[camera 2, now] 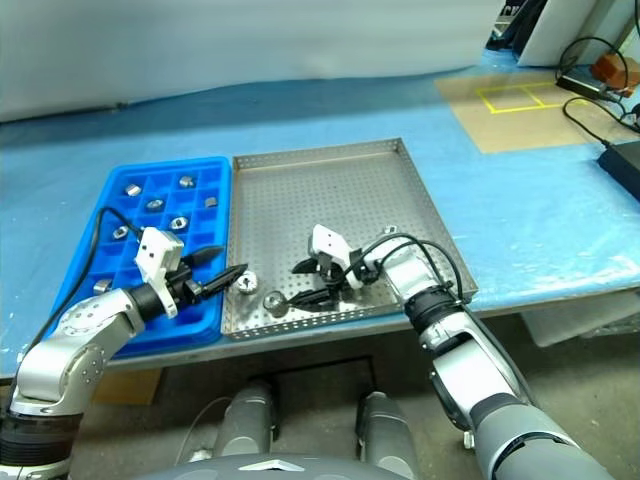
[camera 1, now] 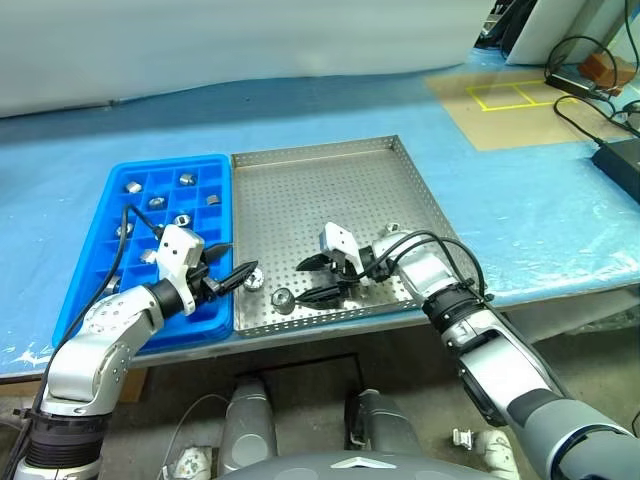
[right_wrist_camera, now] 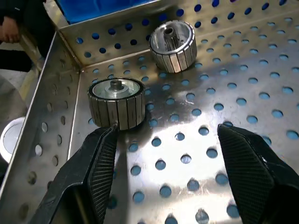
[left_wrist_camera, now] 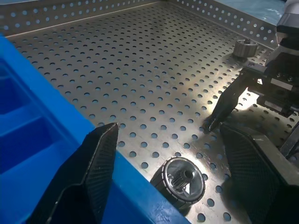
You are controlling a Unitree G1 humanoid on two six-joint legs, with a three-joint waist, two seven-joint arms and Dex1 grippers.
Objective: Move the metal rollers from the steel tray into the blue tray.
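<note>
Rollers (right_wrist_camera: 117,102) crowd steel tray (right_wrist_camera: 65,135) corner

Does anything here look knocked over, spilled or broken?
Nothing stands out. The blue tray and steel tray sit side by side, squarely aligned. Two metal rollers rest near the steel tray's front corner, intact, and several more sit in the blue compartments.

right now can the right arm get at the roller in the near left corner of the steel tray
Probably yes. The right gripper is open, low over the steel tray, and that metal roller stands just ahead of one fingertip, with nothing between them.
</note>
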